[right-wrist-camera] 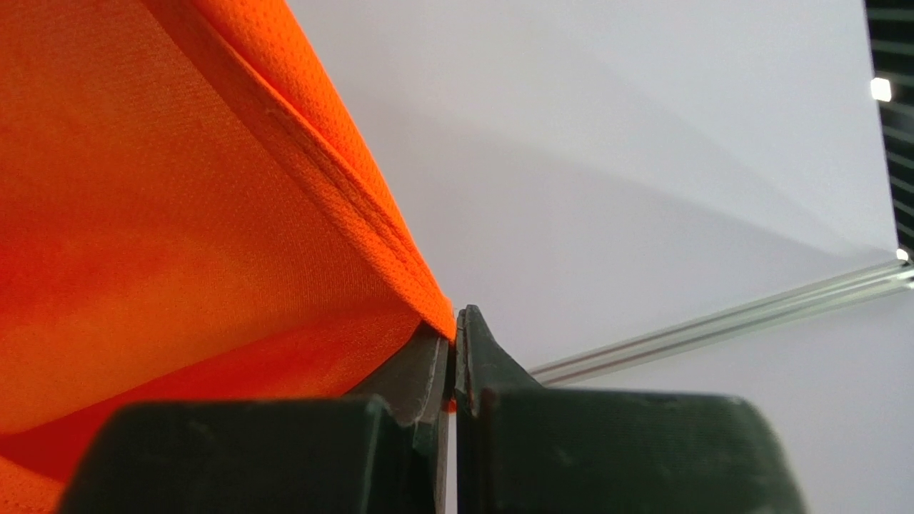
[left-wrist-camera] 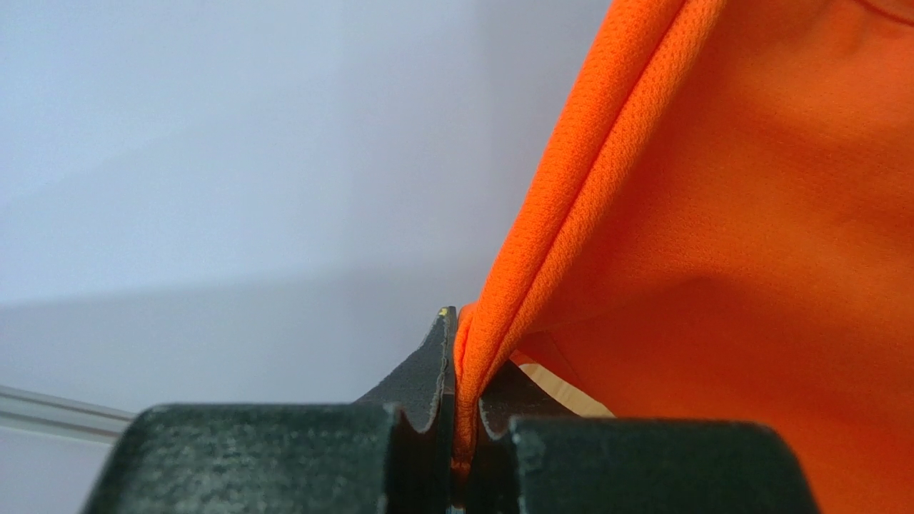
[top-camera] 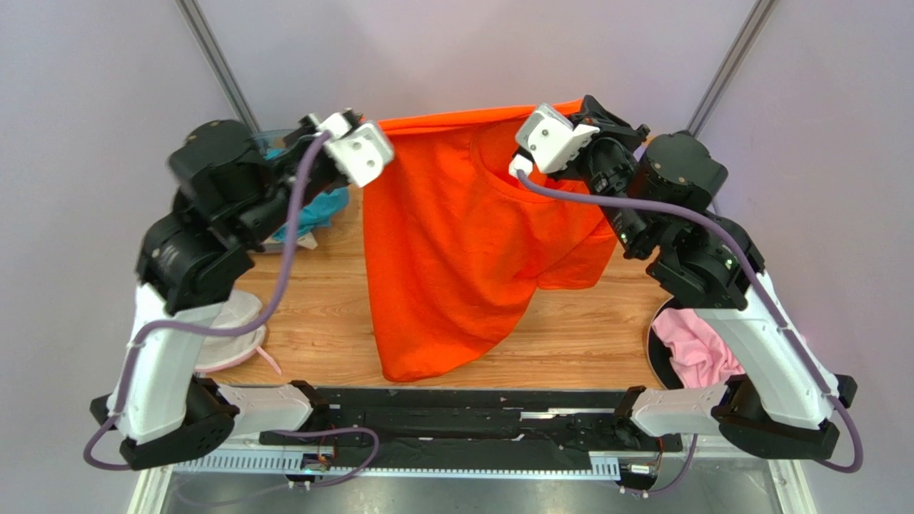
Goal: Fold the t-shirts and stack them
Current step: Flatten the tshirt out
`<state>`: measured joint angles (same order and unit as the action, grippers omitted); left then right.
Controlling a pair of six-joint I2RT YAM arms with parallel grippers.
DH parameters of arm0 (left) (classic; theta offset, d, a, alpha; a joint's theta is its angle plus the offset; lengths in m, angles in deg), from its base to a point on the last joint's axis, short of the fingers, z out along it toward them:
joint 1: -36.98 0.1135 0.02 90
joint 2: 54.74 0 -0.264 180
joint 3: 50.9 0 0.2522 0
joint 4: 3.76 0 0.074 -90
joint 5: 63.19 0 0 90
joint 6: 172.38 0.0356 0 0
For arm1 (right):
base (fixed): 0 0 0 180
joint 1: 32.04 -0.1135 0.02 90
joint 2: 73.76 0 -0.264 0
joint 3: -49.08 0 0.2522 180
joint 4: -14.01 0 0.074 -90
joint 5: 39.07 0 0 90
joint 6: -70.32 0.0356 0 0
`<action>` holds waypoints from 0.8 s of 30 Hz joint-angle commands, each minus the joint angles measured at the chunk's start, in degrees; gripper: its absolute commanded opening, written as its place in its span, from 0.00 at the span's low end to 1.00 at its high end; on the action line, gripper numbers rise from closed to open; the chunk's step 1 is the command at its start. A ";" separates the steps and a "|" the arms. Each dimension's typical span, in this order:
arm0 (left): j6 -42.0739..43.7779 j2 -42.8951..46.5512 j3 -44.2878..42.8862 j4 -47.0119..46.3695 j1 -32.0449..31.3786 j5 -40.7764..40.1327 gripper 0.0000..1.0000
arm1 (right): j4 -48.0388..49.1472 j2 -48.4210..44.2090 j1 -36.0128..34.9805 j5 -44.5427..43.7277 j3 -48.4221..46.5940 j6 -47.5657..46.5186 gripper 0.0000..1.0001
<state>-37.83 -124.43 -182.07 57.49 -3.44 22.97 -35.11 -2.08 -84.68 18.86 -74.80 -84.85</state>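
Your left end effector (left-wrist-camera: pixel 459 359) and right end effector (right-wrist-camera: pixel 453 348), both clamped shut, hold the orange t-shirt (top-camera: pixel 451 257) aloft. Stretch harder and its hem could slip free.

The orange t-shirt (top-camera: pixel 451 246) hangs like a curtain over the middle of the counter (top-camera: pixel 311 321), blocking passage across. Bare wood lies open either side of it; a teal t-shirt (top-camera: pixel 322 216) crowds the far left, a white round pouch (top-camera: pixel 231 318) the near left, a pink t-shirt (top-camera: pixel 692 348) the near right.
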 commanded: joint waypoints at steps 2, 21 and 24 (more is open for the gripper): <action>3.70 -7.82 7.00 -14.15 4.91 -5.66 0.00 | 4.15 0.38 13.59 1.82 4.92 3.89 0.00; -4.91 -49.04 10.00 -38.51 10.54 -10.92 0.00 | 16.37 34.57 34.89 9.75 8.79 16.56 0.00; -4.74 -48.97 12.62 -39.83 10.54 -11.81 0.00 | 16.55 37.30 34.89 8.87 8.52 17.44 0.00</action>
<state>-40.58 -175.92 -169.39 23.17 6.37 14.73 -22.63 34.53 -50.14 31.14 -62.28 -70.38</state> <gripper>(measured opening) 0.021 0.014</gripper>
